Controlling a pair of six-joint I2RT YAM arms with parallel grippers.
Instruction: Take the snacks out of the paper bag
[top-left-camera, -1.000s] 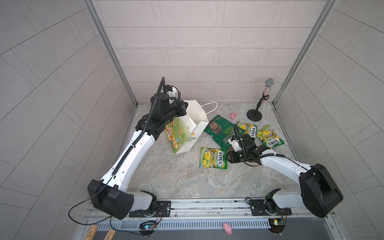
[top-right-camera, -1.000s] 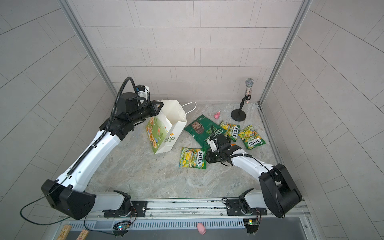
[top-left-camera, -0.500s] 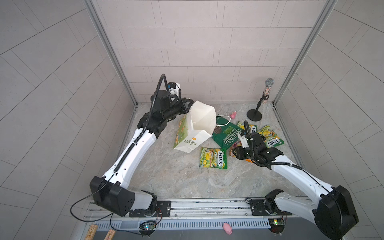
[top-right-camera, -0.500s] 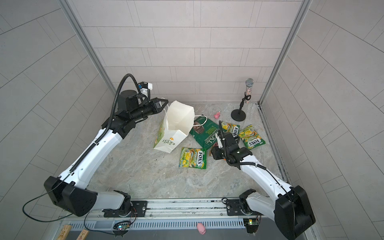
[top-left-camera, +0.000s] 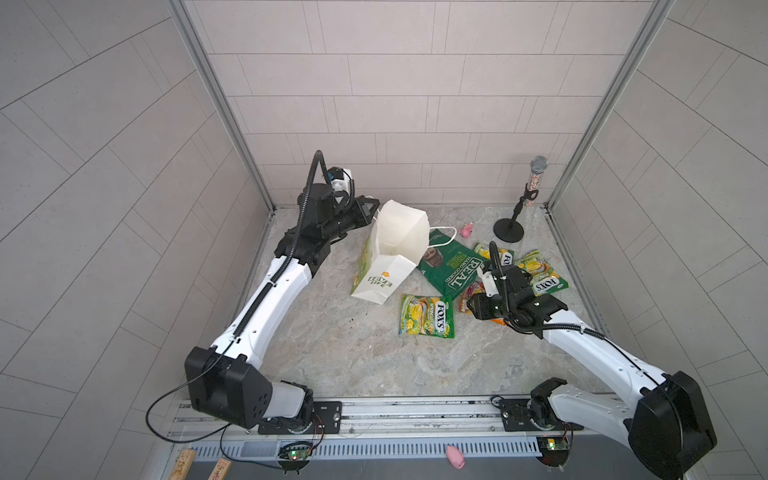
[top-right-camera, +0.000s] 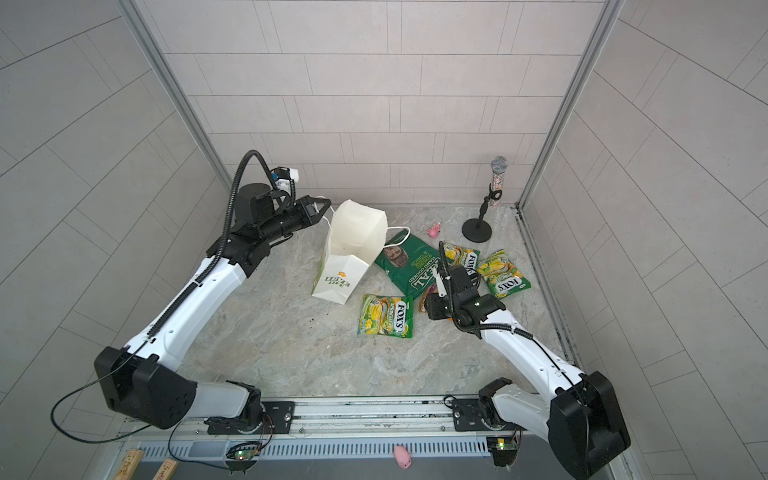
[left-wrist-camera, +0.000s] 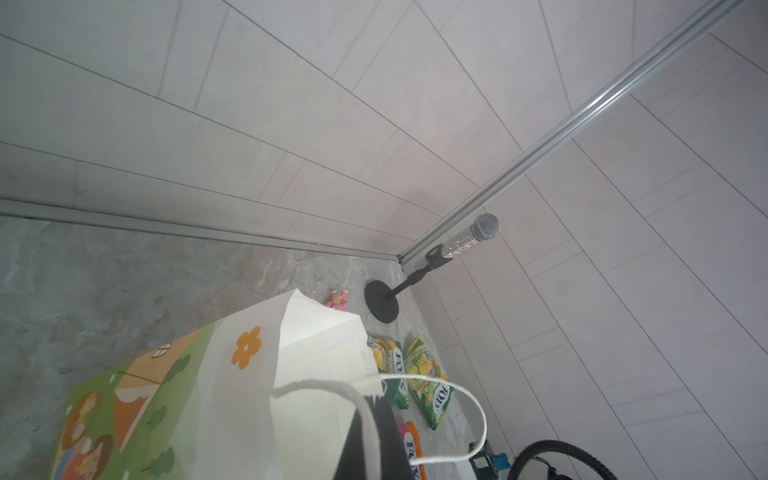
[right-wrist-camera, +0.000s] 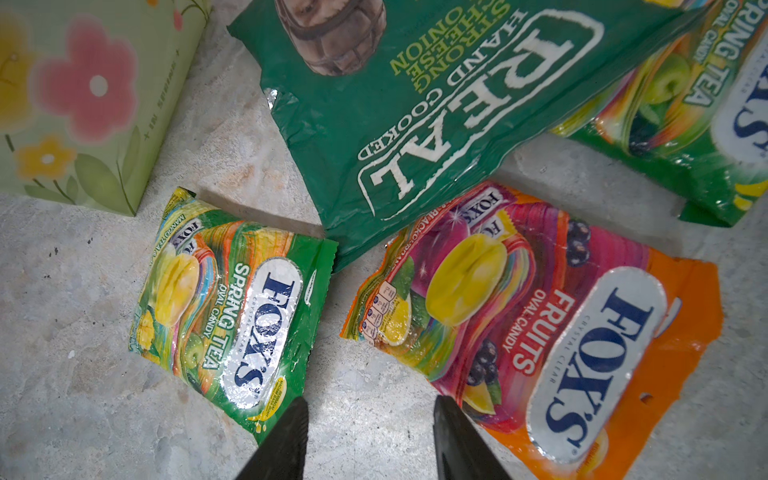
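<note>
Left fingers (left-wrist-camera: 368, 436): closed, holding tilted paper bag (top-left-camera: 380, 278)
Right fingers (right-wrist-camera: 286, 440): open, empty, above surface (right-wrist-camera: 365, 374) between Spring Tea packet (right-wrist-camera: 232, 307) and Fruits packet (right-wrist-camera: 540, 324)

white paper bag (top-left-camera: 401, 232) (orange flower (top-left-camera: 386, 274)); green crisps (top-left-camera: 451, 270)

The front half of the bench (top-left-camera: 332, 365) is free — plenty of room to pass. Toward the back right corner the paper bag (top-left-camera: 382, 274), the snacks (top-left-camera: 451, 270) and a microphone stand (top-left-camera: 509, 229) crowd the way.
</note>
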